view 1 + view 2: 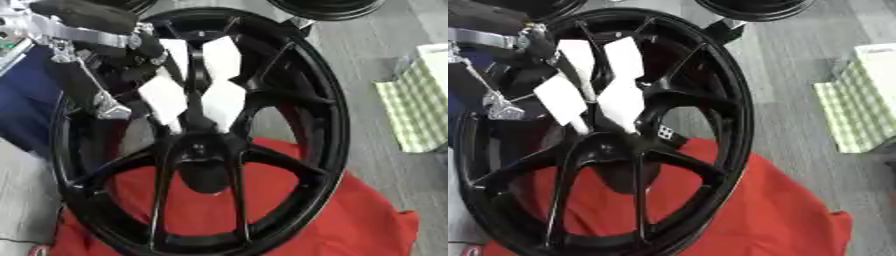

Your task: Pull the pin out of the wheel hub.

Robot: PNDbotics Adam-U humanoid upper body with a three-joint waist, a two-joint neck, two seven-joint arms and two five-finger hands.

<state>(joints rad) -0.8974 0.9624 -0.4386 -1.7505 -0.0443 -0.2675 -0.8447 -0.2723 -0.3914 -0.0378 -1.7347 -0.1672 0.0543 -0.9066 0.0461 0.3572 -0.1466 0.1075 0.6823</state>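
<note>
Left eye view | wheel hub [203, 150] lies on red cloth [350, 215] at the worktop's near edge | left hand [105, 75] reaches between upper-left spokes, finger state cannot be told | pin not discernible | advice: draw the pin straight along its axis.

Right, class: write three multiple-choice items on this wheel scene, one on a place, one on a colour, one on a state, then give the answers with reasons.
1. Where is the left hand?
A. At the wheel's upper left
B. On the checked cloth
C. Under the red cloth

2. What colour is the cloth beneath the wheel?
A. Yellow
B. Red
C. White

3. How does the wheel stand?
A. Flat, face down
B. In pieces
C. On its rim, tilted

Answers: A, it reaches among the upper-left spokes; B, red shows through the lower spokes; C, its rim rests on the cloth.
</note>
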